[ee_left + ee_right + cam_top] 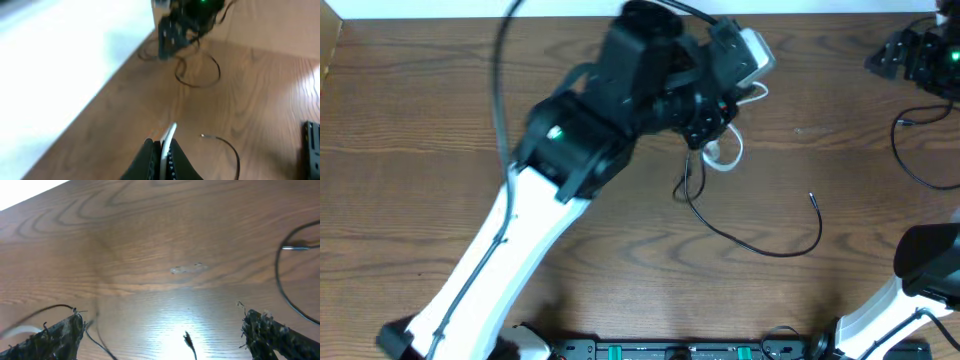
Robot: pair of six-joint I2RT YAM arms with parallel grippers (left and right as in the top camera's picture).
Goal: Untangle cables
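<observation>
Overhead view: on a brown wood-grain table (640,270), the left gripper (705,128) is clenched on a short white cord (728,158), with a thin black cord (760,245) just beyond its jaws, perhaps touching. The right wrist view shows the right gripper (161,319) with its jaws released wide.

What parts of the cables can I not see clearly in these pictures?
Overhead: the left arm covers where the white cable starts.
Overhead: the black cable at right runs off the picture's edge.
Left wrist: blur smears the far cable loop; its ends are unreadable.
Right wrist: the bottom edge cuts off the black plug and its cord.
</observation>
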